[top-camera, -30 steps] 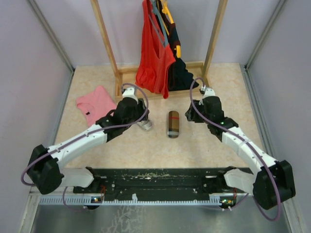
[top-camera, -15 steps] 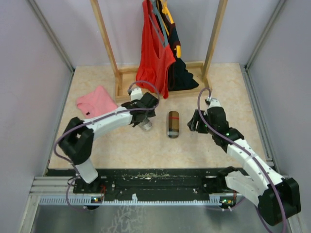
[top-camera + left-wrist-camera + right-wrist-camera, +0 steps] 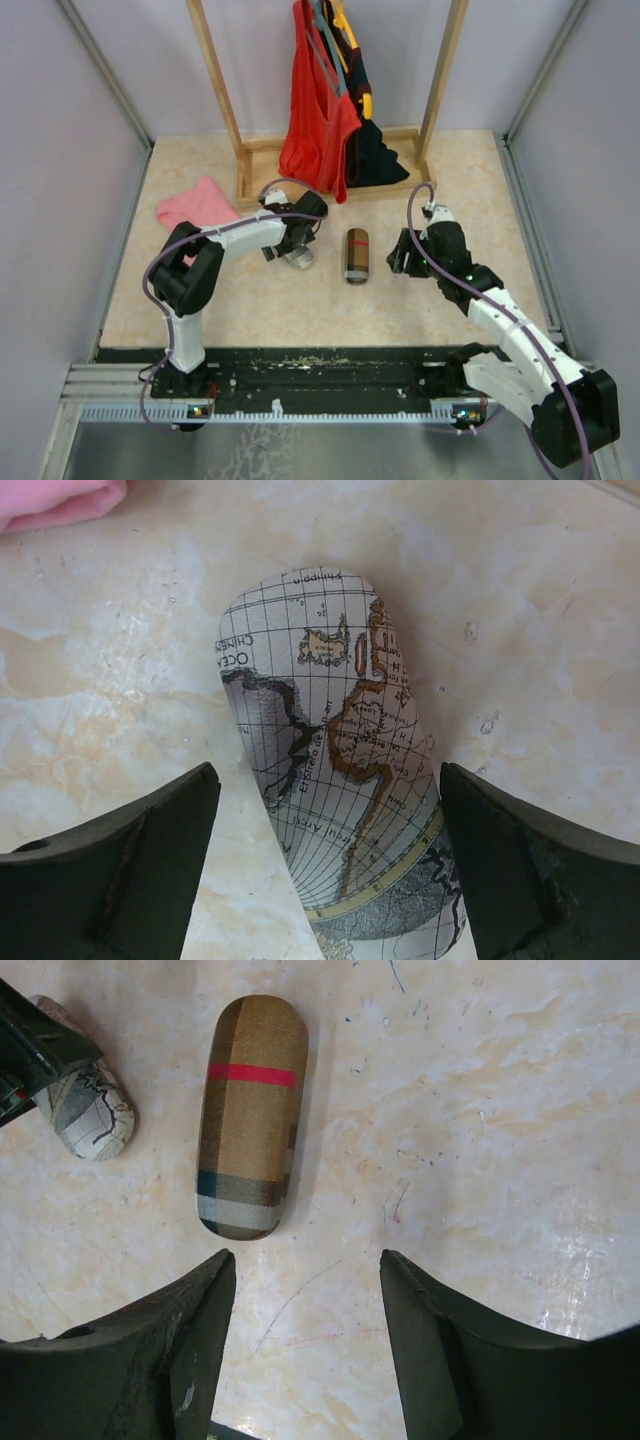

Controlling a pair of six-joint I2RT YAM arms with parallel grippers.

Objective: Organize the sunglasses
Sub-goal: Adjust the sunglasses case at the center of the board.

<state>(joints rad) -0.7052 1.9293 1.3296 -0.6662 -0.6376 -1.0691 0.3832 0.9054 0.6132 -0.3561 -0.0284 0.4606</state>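
Hovering low over a map-printed case (image 3: 330,760), the left end effector (image 3: 325,780) has its fingers spread wide, one on each side of the case, with bare surface (image 3: 450,180) showing between the left finger and the case, so nothing is pinched. The case lies flat, closed as far as the views show, its rounded end pointing away from the wrist camera. A pink cloth (image 3: 197,212) lies well to its left, near the left wall. Just right of the map-printed case, a closed brown plaid case (image 3: 250,1115) with a red stripe lies lengthwise on the marbled surface, apart from it. The right end effector (image 3: 305,1260) hangs to the right of the plaid case, its fingers also parted and holding nothing, not touching the case. Behind both stands a wooden rack (image 3: 225,90) with a red garment (image 3: 318,120) and a dark garment (image 3: 372,155) hanging from it. Where the sunglasses are cannot be told from any view.
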